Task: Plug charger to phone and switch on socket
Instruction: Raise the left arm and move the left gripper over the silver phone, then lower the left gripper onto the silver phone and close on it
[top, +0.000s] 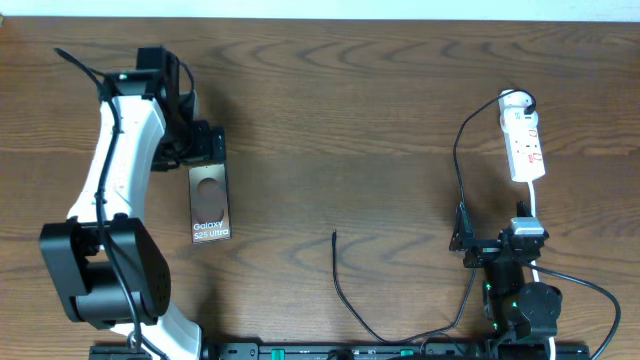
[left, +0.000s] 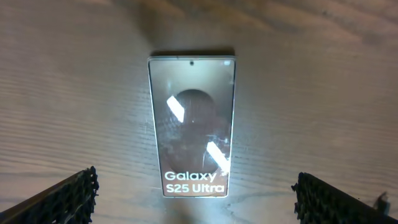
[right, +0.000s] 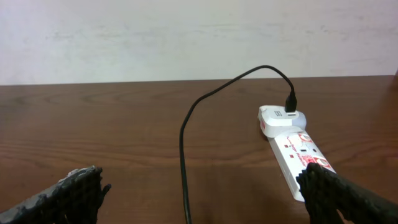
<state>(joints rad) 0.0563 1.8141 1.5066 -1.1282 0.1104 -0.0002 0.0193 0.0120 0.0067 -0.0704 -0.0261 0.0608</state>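
Overhead, my left gripper (top: 205, 148) hangs wide and empty at the far end of the phone (top: 210, 205), which lies flat on the table (top: 350, 90). The charger (top: 345, 295) has its free tip mid-table, well apart from the phone, and its cable runs just beside my right gripper (top: 495, 238), also wide and empty. If I move that arm carelessly, I judge it could snag the cable and drag the tip or tug the socket (top: 524, 145). Bare wood lies between phone and tip, though the cable's slack hugs the near edge. In the left wrist view my fingers (left: 68, 196) flank the phone without touching. It looks glossy and thin, so a push from the plug could slide it unless I pin it. In the right wrist view the socket sits ahead on my right, near the far edge, with the cable arching across my path. A hard press on a switch might shove the strip back.
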